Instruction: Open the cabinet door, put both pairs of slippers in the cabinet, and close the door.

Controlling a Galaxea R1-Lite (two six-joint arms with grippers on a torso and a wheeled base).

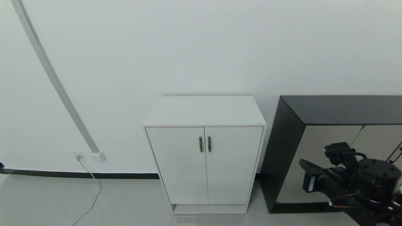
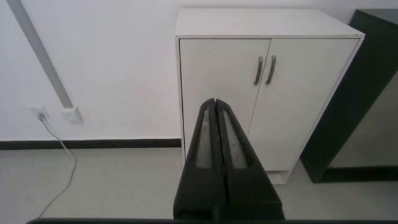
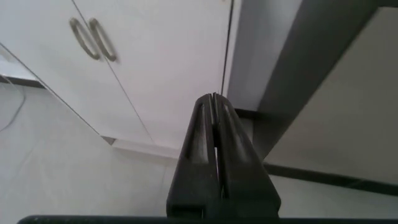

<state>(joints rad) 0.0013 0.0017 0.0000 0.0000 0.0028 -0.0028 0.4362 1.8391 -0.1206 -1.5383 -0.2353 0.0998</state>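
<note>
Closest to the lens, the left gripper (image 2: pixel 215 109) has its two fingers pressed together with nothing between them, the tips aimed at the white cabinet (image 1: pixel 204 111). The right gripper (image 3: pixel 214 102) is likewise closed and empty, pointing at the cabinet's right door, near the edge beside the black unit (image 1: pixel 284 150).

Both cabinet doors (image 1: pixel 177 163) are shut, so the inside is hidden. Their two dark handles (image 1: pixel 201 144) stand upright side by side at the middle seam. The cabinet stands with its back to the wall (image 1: pixel 188 47), and a shallow recess runs under the doors.

Right of the cabinet, the black unit is cut off by the picture's edge. Its front is plain grey, and what it is cannot be told. The right arm (image 1: pixel 373 179) covers the lower part of that front.

Left of the cabinet, a socket (image 1: pixel 78 156) sits low on the wall, and a grey cable (image 1: pixel 94 185) trails from it across the floor (image 1: pixel 47 201) and out of the picture. Next to the socket is a small box (image 1: pixel 99 156), from which a grey strip (image 1: pixel 53 78) slants up the wall away from the cabinet. A dark skirting (image 1: pixel 94 175) lines the wall's foot. The floor is pale grey and shiny.
</note>
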